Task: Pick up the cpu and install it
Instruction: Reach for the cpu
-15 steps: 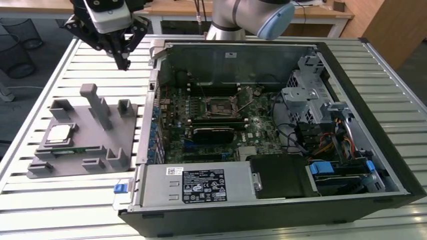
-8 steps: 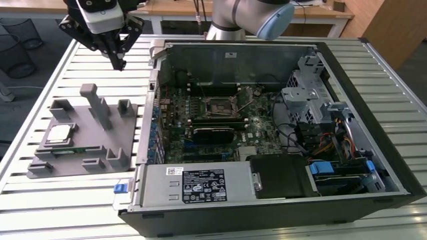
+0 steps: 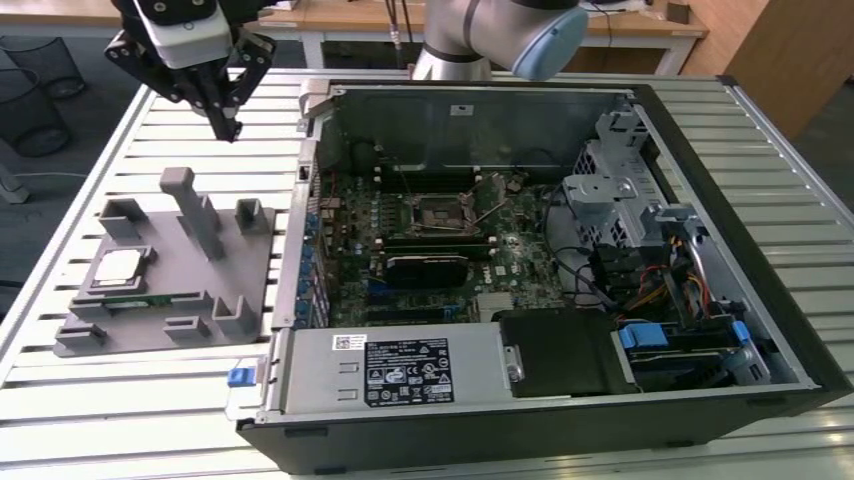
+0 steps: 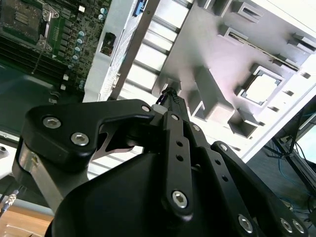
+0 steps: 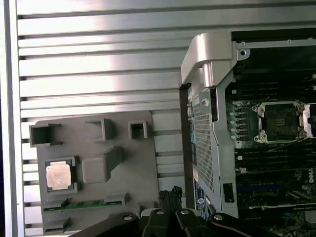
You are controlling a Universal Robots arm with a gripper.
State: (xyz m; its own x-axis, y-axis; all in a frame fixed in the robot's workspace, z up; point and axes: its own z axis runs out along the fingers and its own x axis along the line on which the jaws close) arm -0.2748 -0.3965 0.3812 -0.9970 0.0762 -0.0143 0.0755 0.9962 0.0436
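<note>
Gripper [image 3: 227, 127] shut tight on nothing, hovering upper left in the exterior view above the worktop [image 3: 134, 420] | cpu [image 3: 120, 265] lies flat in grey tray [image 3: 174, 290], below-left of the gripper, well apart | we judge pickup not begun | socket [image 3: 441, 212] mid-frame.

Labels [image 3: 407, 372] on the power supply [image 3: 310, 385] seem illegible.

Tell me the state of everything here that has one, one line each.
pincer: shut, holding nothing.
cpu: seated in a recess of the grey tray, not picked up.
memory stick: lying in the tray's slot.
motherboard socket: empty.
computer case: side open.
</note>
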